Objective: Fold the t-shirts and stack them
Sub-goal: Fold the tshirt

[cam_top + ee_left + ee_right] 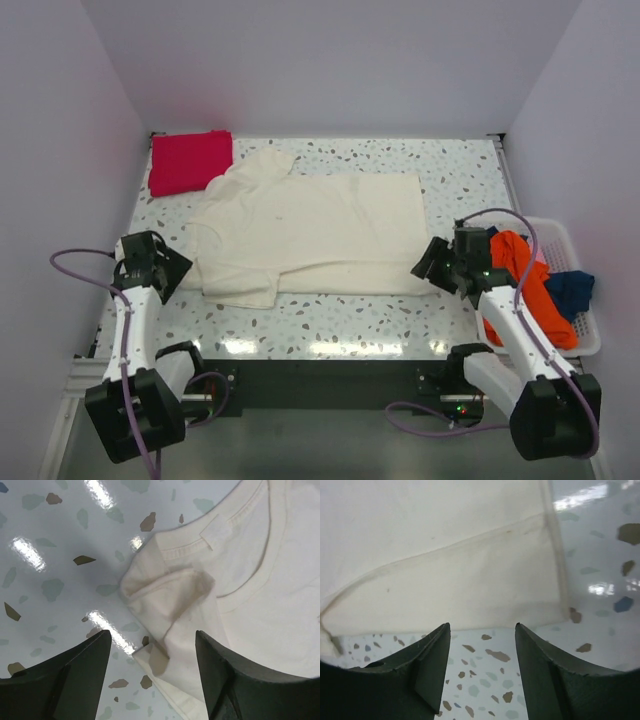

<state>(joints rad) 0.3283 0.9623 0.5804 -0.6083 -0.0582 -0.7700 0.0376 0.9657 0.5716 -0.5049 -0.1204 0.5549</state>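
Two spread, empty: left claw (152, 636), right claw (481, 627) | cream tee (330, 230) soft, seemingly rectangular fold

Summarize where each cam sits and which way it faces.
Top external: above and behind the arm bases, looking down at table, cream t-shirt, red t-shirt, basket; both arms, left gripper, right gripper show.
Left wrist: on the left arm, facing down at the shirt's neckline; own open fingers at bottom.
Right wrist: on the right arm, facing down at the hem corner; own open fingers at bottom.
Shared: all three see the cream t-shirt.
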